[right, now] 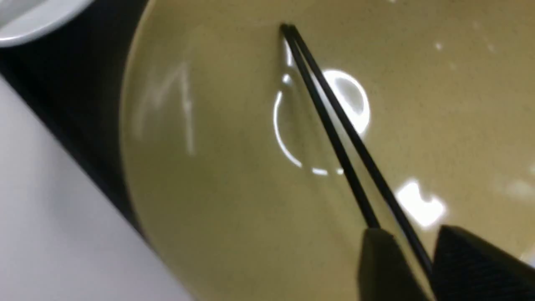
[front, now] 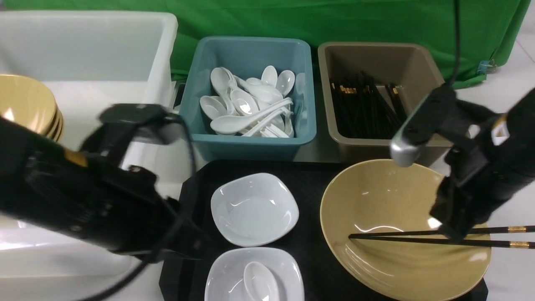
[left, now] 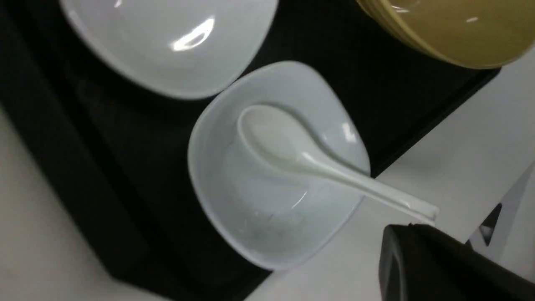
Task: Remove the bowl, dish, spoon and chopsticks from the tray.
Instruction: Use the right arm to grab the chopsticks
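Note:
The black tray [front: 309,179] holds two white dishes and the tan bowl [front: 388,209]. The white spoon [front: 260,281] lies in the near dish [front: 225,276], scoop up, with its handle over the rim [left: 376,192]. The far dish [front: 254,209] is empty. The black chopsticks [front: 397,237] lie across the bowl, gold bands past its right rim. My right gripper [front: 453,236] is well above them, its fingers [right: 376,259] slightly apart. My left gripper [front: 184,246] hangs by the tray's left edge; only one dark finger [left: 418,259] shows.
A teal bin [front: 200,108] of white spoons and a brown bin [front: 376,58] of black chopsticks stand behind the tray. A large white tub [front: 104,50] with stacked tan bowls [front: 25,104] is at the left. Green cloth hangs at the back.

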Tool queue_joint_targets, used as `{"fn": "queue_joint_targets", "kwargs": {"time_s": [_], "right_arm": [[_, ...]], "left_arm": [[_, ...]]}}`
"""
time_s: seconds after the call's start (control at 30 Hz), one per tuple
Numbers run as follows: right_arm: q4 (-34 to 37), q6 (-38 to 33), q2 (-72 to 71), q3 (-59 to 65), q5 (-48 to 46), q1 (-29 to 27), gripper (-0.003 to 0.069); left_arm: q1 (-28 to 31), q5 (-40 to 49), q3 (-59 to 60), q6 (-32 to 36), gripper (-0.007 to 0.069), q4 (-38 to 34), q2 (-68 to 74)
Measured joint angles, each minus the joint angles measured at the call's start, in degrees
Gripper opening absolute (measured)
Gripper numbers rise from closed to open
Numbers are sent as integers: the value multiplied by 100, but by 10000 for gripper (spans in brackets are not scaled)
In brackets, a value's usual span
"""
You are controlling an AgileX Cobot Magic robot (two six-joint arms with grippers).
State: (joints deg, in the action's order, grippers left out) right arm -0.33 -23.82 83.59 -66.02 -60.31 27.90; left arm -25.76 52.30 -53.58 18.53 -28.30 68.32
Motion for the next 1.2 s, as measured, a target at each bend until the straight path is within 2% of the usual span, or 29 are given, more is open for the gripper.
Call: {"fn": "queue_joint_targets", "kwargs": {"time_s": [0.07, 0.1, 0.17, 0.23, 0.33, 0.57, 0.7, 0.77, 0.8, 0.83, 0.87, 0.9, 1.2], "right_arm": [[-12, -65, 154, 0, 19, 0, 291], [-12, -190, 428, 0, 49, 0, 360], [-38, -275, 707, 0, 134, 0, 415], [-44, -284, 809, 0, 196, 0, 430], [-74, -434, 1210, 0, 478, 0, 458], [-287, -696, 1614, 0, 527, 0, 461], [-364, -703, 1708, 0, 484, 0, 394], [-374, -702, 1726, 0, 472, 0, 280], [-374, -709, 1726, 0, 465, 0, 193], [-374, -709, 1726, 0, 465, 0, 193], [-380, -718, 1726, 0, 457, 0, 110], [-380, -717, 1726, 0, 453, 0, 78], [-380, -619, 1726, -52, 368, 0, 81]], "left_arm": [[-172, -208, -68, 284, -10, -43, 115], [-368, -488, -173, 663, -10, -181, 278], [-493, -780, -271, 1063, -7, -396, 429], [-529, -890, -326, 1226, -6, -581, 521], [-559, -1102, -442, 1884, -6, -1052, 805], [-559, -1231, -507, 2243, -6, -1189, 1271], [-559, -1326, -507, 2261, -6, -1193, 1342], [-559, -1442, -511, 2262, -6, -1193, 1349], [-559, -1480, -511, 2262, -6, -1193, 1349], [-559, -1487, -511, 2262, -6, -1193, 1354], [-559, -1500, -524, 2269, -6, -1193, 1354], [-559, -1506, -524, 2284, -6, -1193, 1354], [-559, -1561, -528, 2283, -6, -1193, 1354]]}}
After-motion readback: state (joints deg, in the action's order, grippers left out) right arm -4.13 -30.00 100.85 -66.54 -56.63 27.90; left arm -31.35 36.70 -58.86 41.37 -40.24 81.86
